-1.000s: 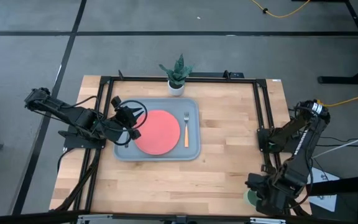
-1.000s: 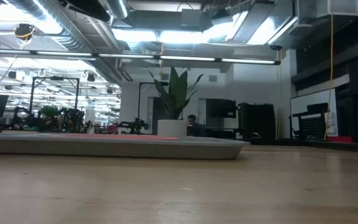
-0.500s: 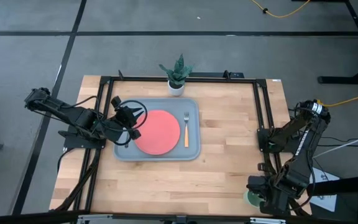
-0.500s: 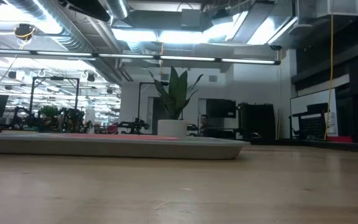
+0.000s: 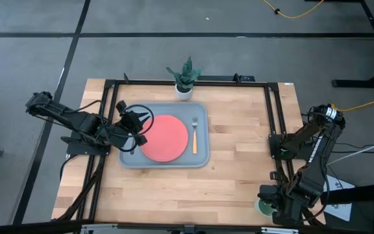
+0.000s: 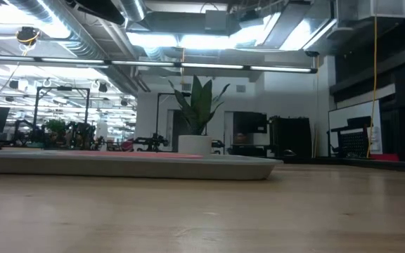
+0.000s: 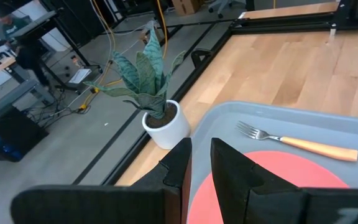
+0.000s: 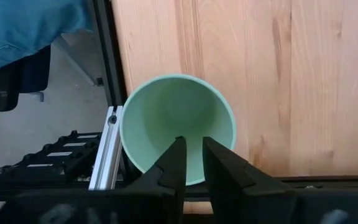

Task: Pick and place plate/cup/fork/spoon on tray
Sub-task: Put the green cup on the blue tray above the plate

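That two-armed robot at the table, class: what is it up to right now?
It is setting a tray. The coral plate and the fork already lie on the tray. The right gripper, at the table's near right corner, has its fingers over the rim of the mint-green cup, which is still off the tray. The left gripper waits over the tray's left end, near a potted plant. No spoon is visible.

The plate (image 5: 168, 138) and fork (image 5: 194, 134) are seen lying on the tray (image 5: 203, 158), fork just beside the plate. The left gripper (image 5: 137, 127) is held over the tray's left edge. The cup (image 5: 262, 207), probably, is half hidden under the right arm at the table's near corner.
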Controlling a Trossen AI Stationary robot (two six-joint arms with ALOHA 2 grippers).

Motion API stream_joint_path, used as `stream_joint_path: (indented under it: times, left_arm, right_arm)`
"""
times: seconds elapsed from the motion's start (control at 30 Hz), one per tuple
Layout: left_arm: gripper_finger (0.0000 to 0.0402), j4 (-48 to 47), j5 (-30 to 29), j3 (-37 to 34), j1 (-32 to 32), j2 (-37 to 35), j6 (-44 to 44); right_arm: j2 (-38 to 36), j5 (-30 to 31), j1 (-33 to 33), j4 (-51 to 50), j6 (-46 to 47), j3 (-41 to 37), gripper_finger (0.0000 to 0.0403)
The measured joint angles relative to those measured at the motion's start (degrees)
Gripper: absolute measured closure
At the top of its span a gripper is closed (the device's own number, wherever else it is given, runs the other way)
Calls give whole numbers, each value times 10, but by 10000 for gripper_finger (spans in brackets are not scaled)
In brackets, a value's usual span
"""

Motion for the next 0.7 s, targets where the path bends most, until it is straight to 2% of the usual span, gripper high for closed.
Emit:
stream_joint_path:
  times: [0.7]
  left_arm:
    - [348,0,-2,0,0,0,-2]
  right_arm:
    - [0,4,0,16,6,0,346]
